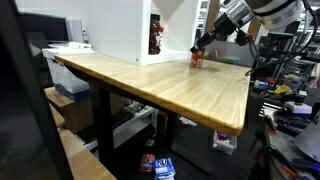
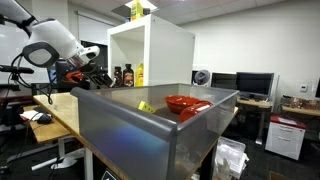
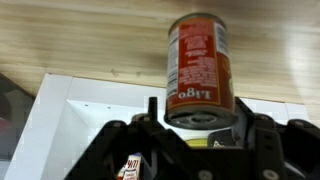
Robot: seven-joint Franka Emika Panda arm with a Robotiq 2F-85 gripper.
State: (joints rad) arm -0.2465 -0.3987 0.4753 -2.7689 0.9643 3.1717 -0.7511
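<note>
Between the jaws of the gripper (image 3: 200,118), straddling a red-labelled can (image 3: 200,60) upright on the table (image 3: 60,40), centred for even squeeze. Not clenched.

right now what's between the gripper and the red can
nothing: in the wrist view the red can stands on the wooden table right inside the open jaws of the gripper, no other thing between

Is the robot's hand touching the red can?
Cannot tell. In the wrist view the can sits between the fingers of the hand, but any gap or contact at its sides is blurred.
</note>
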